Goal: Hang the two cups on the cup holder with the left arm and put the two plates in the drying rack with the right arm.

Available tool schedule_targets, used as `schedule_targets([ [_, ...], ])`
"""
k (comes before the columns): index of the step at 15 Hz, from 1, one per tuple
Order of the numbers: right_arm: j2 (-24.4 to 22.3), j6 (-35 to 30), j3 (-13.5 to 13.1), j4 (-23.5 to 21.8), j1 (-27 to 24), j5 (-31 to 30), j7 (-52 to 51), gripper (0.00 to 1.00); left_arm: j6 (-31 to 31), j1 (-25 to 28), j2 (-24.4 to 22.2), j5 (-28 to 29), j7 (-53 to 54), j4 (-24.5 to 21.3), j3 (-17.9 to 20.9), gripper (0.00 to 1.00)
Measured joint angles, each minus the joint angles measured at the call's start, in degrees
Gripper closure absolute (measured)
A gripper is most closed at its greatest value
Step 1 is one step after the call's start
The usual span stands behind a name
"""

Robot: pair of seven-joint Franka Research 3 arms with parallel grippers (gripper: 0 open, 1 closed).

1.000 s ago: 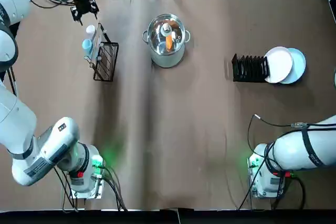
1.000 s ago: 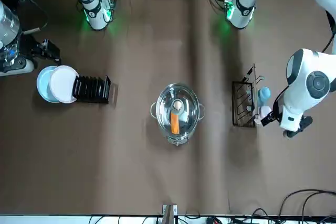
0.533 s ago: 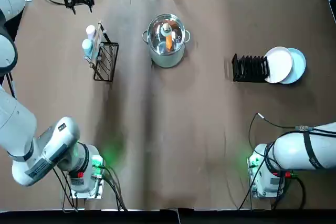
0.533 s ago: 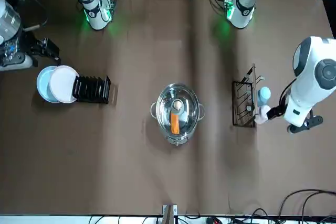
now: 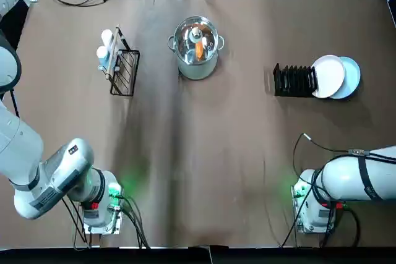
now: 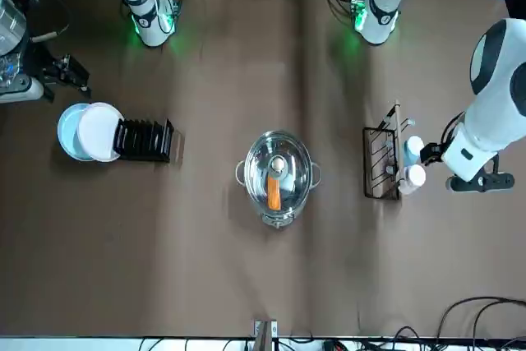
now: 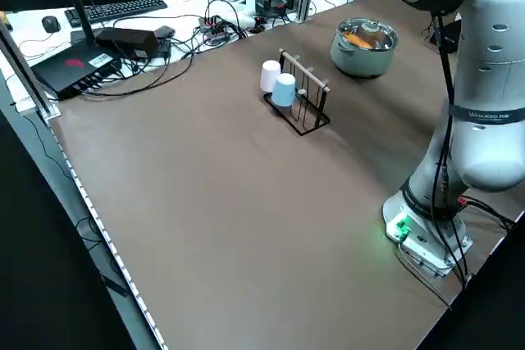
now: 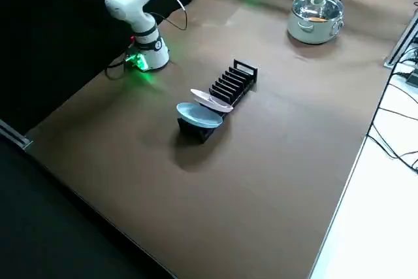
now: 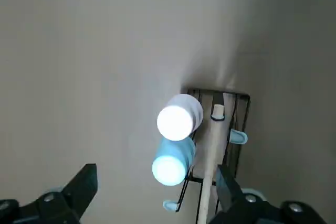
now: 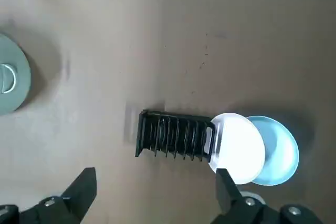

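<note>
Top view: cups [image 5: 105, 46] on cup holder [image 5: 122, 66]; plates [image 5: 335, 76] racked.

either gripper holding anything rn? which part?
Nothing held. Left gripper and right gripper are both open and empty, high above the table.

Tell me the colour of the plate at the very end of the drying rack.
Light blue plate, clearest in the right wrist view.

top: overhead | front: opposite | sides: raised diagonal | wrists: looking down
</note>
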Motion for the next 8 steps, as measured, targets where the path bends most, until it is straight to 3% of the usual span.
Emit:
schedule_targets([
  [4,-1.36,1.81,-0.1,-2.74,-0.65,0.0,-0.62,0.0,-2.61,-1.7,-0.38,-0.33,4.05,1.99,1.59,0.0],
  [6,-1.84,-0.22,-0.1,-2.92,-0.67,0.0,-2.42,0.0,-3.54,-6.9,-1.97,-3.88,4.17,3.62,7.6,0.0],
  [8,-2.13,-2.42,-0.18,-2.96,-0.75,0.0,-3.2,0.0,-3.94,-15.11,-5.62,-10.49,6.82,4.79,18.83,0.0],
])
